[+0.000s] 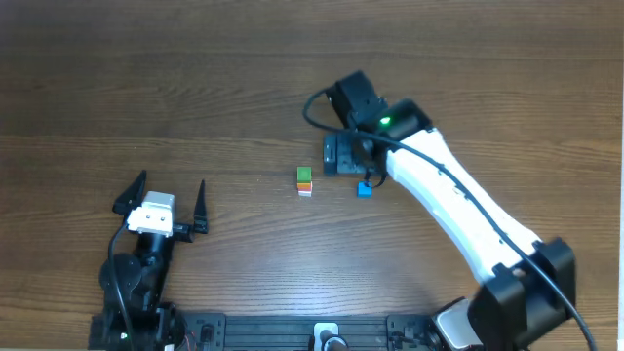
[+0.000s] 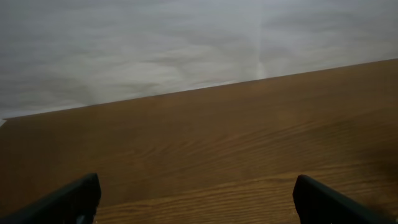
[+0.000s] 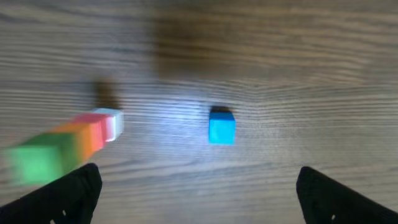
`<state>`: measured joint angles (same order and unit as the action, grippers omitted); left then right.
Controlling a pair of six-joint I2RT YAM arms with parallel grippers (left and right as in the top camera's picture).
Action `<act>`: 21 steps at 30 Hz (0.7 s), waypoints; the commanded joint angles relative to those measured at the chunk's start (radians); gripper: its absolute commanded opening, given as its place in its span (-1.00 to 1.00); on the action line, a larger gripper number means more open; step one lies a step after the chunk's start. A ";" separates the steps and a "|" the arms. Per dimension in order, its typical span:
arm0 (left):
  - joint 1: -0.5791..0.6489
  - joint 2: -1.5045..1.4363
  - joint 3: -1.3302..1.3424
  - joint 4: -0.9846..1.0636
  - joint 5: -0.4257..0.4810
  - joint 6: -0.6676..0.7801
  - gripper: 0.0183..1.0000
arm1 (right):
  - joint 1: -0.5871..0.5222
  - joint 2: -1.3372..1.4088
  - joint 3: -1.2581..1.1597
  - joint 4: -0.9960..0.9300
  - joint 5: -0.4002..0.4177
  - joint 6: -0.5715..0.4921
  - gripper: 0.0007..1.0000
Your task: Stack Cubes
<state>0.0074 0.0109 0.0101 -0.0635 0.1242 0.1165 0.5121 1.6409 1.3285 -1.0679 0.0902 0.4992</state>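
A small stack of cubes [image 1: 305,181] stands mid-table, green on top, orange under it, white at the base; in the right wrist view the stack [image 3: 62,144] leans off to one side. A blue cube [image 1: 365,189] lies alone on the wood just right of the stack, and it sits centred between my right gripper's fingers [image 3: 221,127]. My right gripper [image 1: 363,175] hangs above the blue cube, open and holding nothing [image 3: 198,196]. My left gripper [image 1: 166,199] rests open near the table's front left, far from the cubes [image 2: 198,200].
The wooden table [image 1: 146,78] spreads bare around the cubes. The right arm's white link [image 1: 458,210] runs diagonally from the bottom right toward the centre. A pale wall [image 2: 155,43] rises beyond the table's far edge in the left wrist view.
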 commanded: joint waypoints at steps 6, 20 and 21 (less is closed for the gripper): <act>0.005 -0.008 -0.004 -0.001 0.014 0.018 1.00 | -0.040 0.066 -0.200 0.172 -0.007 -0.072 0.98; 0.005 -0.008 -0.005 -0.001 0.014 0.018 1.00 | -0.049 0.186 -0.237 0.233 -0.023 -0.065 0.64; 0.005 -0.008 -0.004 -0.001 0.014 0.018 1.00 | -0.049 0.186 -0.237 0.236 -0.024 -0.050 0.60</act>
<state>0.0074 0.0109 0.0101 -0.0635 0.1242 0.1165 0.4717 1.8175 1.1019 -0.8368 0.0761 0.4194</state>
